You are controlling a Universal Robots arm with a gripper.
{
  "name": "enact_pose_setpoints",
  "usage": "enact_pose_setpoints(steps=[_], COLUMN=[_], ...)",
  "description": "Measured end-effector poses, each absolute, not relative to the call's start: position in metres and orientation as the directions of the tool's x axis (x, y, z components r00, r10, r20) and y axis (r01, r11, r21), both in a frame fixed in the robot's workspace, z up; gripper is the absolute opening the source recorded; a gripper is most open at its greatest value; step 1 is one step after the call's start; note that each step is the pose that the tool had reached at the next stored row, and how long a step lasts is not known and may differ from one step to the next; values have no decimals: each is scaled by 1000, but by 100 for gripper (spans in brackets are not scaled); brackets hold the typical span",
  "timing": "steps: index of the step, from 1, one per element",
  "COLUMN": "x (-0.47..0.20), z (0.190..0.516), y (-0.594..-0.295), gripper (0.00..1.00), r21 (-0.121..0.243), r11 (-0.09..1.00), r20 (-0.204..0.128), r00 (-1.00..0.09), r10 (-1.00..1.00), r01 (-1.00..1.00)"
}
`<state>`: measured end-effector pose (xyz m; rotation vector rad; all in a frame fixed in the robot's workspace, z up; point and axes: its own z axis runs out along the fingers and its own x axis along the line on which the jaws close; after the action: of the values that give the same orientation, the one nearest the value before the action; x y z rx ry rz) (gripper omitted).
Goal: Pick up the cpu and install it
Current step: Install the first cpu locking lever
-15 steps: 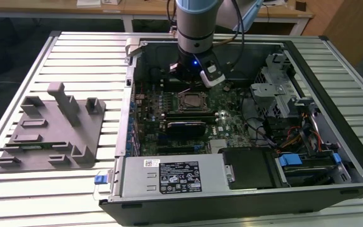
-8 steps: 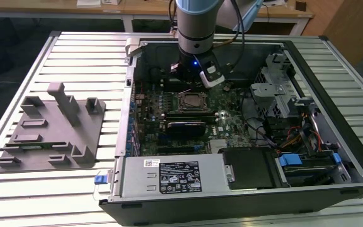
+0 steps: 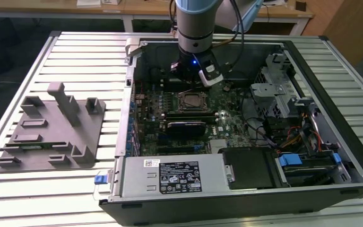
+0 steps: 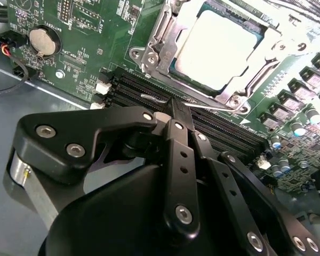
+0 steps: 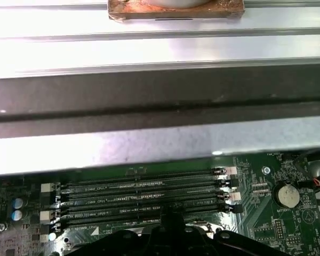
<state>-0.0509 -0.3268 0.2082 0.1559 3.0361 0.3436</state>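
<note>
You have the cpu lying in its socket frame; the gripper hangs over the memory slots, jaws pinched together, empty.

The cpu is gleaming silvery-white — the motherboard is showing green, the gripper black, the striped table pale grey.

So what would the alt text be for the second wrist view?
A silvery square cpu sits in a metal-framed socket on a green circuit board. Close to the camera, the robot's black tool, shut and empty, points at the memory slots beside the socket.
</note>
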Motion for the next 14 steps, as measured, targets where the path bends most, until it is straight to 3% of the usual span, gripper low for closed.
enact_pose_setpoints(steps=[14], x=[-51], z=[201], y=[-327], gripper=[11], r21=[225], r11=[967], r20=[-88], r00=[-986], r10=[139], r01=[117])
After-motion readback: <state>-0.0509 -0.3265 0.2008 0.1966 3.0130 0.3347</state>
